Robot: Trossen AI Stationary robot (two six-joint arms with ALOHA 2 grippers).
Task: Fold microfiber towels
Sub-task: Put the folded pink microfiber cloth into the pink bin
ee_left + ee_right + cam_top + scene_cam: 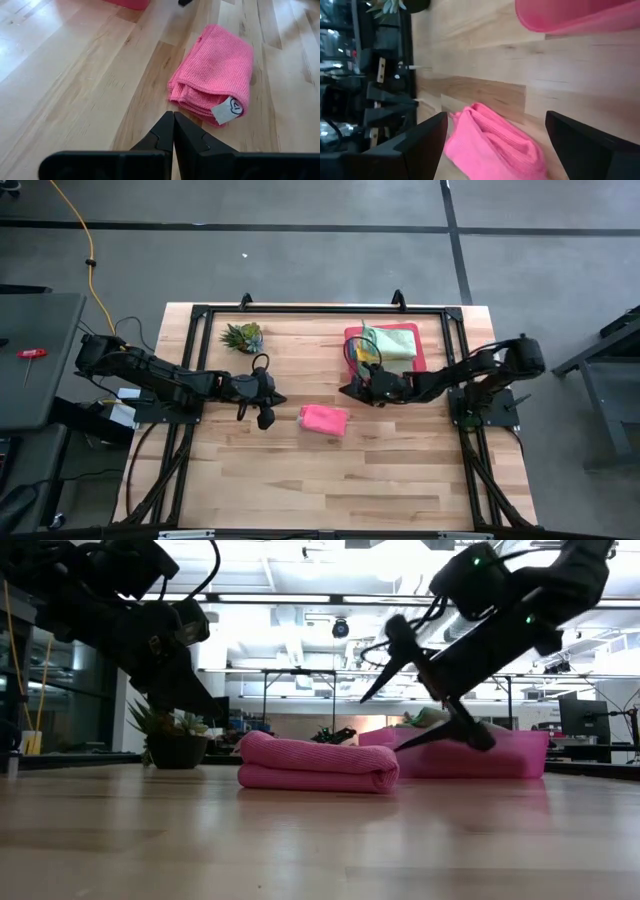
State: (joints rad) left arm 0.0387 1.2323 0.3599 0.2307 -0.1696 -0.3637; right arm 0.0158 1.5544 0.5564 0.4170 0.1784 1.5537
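pink towel: folded into a thick bundle point(324, 419), lying free on the bare bench point(330, 480) near its middle, touched by neither tool; a white tag shows at one end in the left wrist view.
long axis: runs left to right across the bench, slightly slanted; the folded layers open toward the left tool.
left tool: point(266, 418) fingers pressed together, holding nothing, hanging just left of the pink towel at about the same depth.
right tool: point(352, 387) fingers spread wide, empty, hovering above the bench just beyond the pink towel's right end, in front of the tray's near left corner.
which way the towel lies: right of the left tool; nearer and slightly left of the right tool. In the right wrist view the towel sits between that tool's two fingers, lower down.
nearer arm: both are close; judged by pose, the right one is better set to take it, being already wide and pointed at it.
tray: pink point(418, 350), far right of the bench, carrying a stack of folded towels point(385, 345), light green and yellow showing.
likely next move: judged, the pink towel goes up and back to the right, onto that stack.
plant: point(243, 336) left of centre at the back of the bench, behind the left tool.
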